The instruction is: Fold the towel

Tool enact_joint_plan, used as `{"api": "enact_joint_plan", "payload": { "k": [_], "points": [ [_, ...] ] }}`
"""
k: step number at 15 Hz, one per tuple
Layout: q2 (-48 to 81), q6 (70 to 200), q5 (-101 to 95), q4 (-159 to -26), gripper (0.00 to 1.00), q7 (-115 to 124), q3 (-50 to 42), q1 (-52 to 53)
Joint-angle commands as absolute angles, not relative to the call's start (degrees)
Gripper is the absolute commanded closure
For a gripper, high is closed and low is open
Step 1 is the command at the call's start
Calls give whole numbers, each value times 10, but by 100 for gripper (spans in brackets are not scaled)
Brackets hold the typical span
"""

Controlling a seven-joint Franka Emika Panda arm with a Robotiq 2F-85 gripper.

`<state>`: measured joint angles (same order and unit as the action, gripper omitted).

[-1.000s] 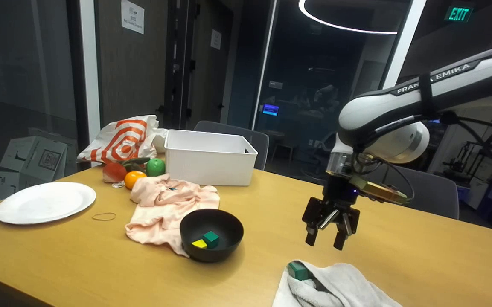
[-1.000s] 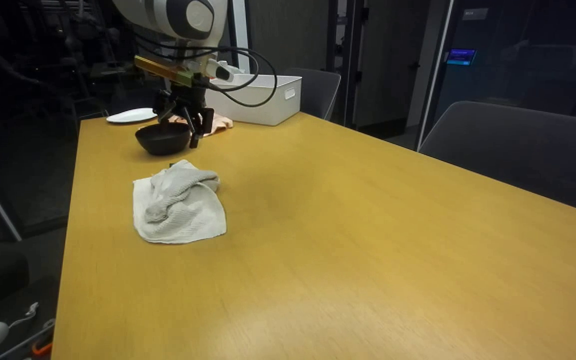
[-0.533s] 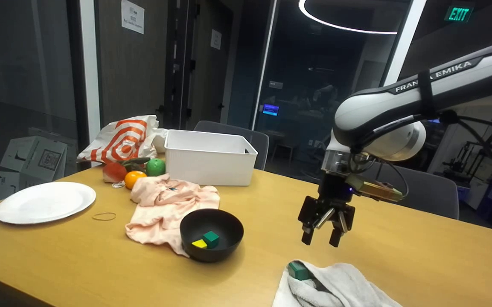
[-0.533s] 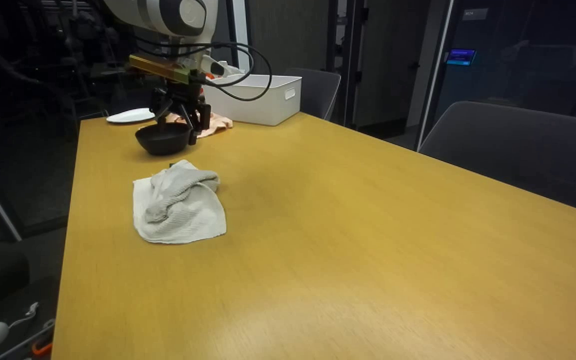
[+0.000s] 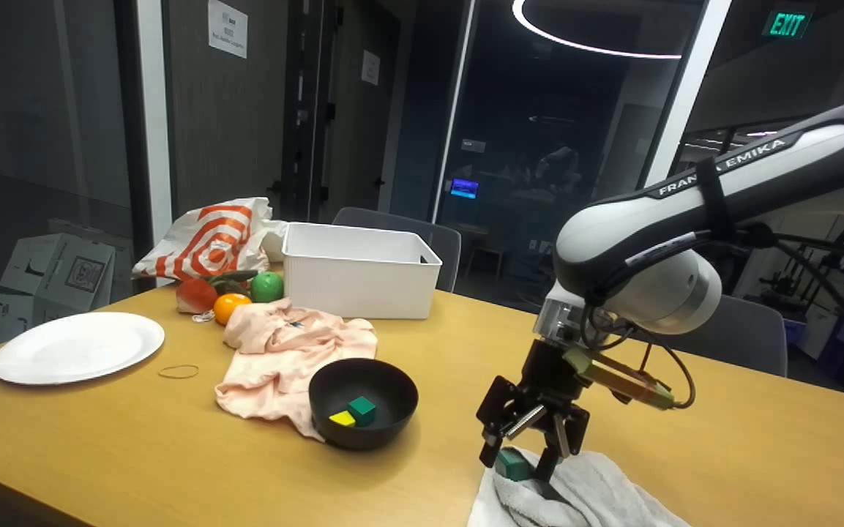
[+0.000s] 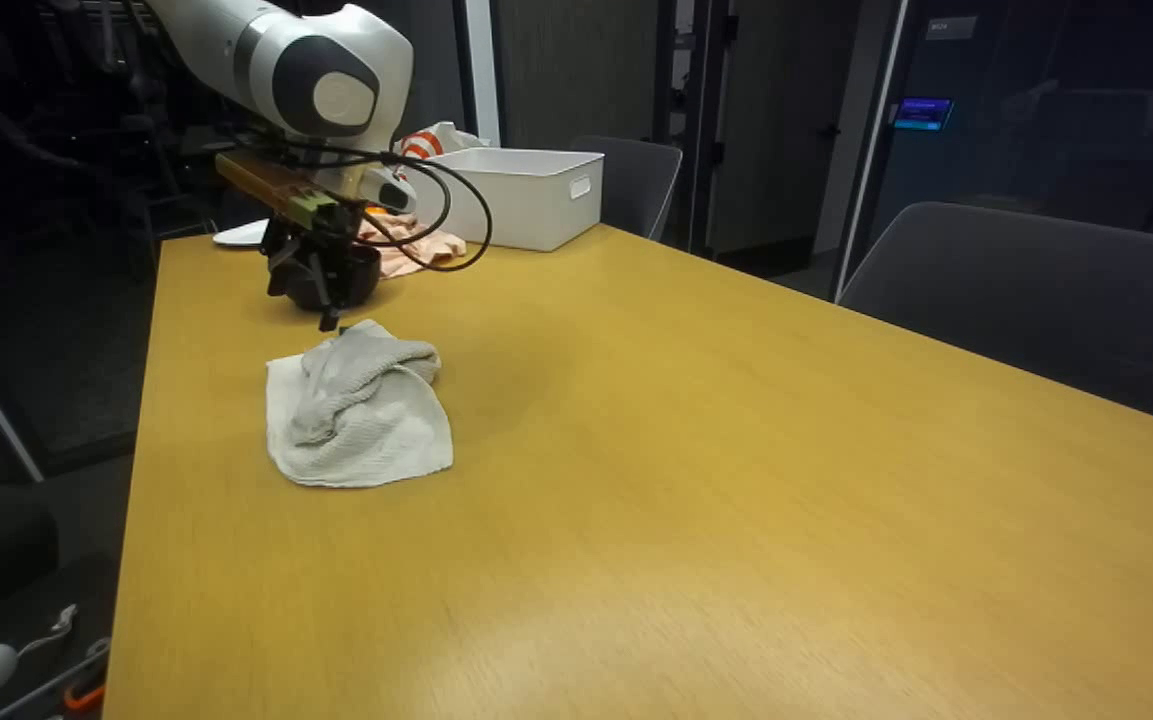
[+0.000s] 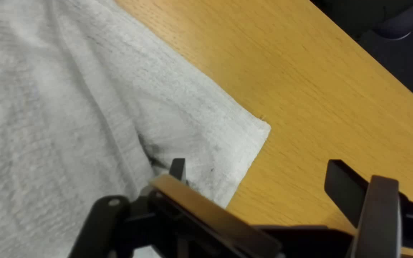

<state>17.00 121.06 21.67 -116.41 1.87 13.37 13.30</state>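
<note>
A crumpled light grey-white towel [image 5: 605, 487] lies on the table, with folds heaped in its middle; it also shows in an exterior view [image 6: 386, 430]. A green block [image 5: 514, 465] sits in its folds at one end. In the wrist view a flat corner of the towel [image 7: 227, 143] points right over bare wood. My gripper [image 5: 519, 464] is open, tilted and low over that end of the towel. In the wrist view the gripper [image 7: 258, 173] has one finger over the towel and the other over the table, with nothing held. Whether the fingertips touch the cloth I cannot tell.
A black bowl [image 5: 392, 395] with a green and a yellow block stands near the gripper. Beyond it lie a peach cloth [image 5: 282, 366], a white plate [image 5: 77, 348], a white bin [image 5: 356, 282], toy fruit and a bag. The table edge [image 7: 371, 57] runs close to the towel.
My gripper has come down and over toward the towel's end with the green block, and has tilted. It stays open. The towel has not visibly moved.
</note>
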Motion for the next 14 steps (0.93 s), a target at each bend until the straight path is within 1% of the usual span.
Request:
{"api": "enact_joint_plan", "payload": {
  "k": [1,7,11,12,13,14],
  "points": [
    [150,1269,226,-1205,0,55,144,147],
    [186,1369,124,-1235,0,116,136,191],
    [192,1404,37,-1248,0,171,126,215],
    [193,1408,26,-1250,25,180,126,218],
    [193,1412,10,-1252,26,190,124,221],
    [193,1415,-2,-1254,34,199,122,223]
  ]
}}
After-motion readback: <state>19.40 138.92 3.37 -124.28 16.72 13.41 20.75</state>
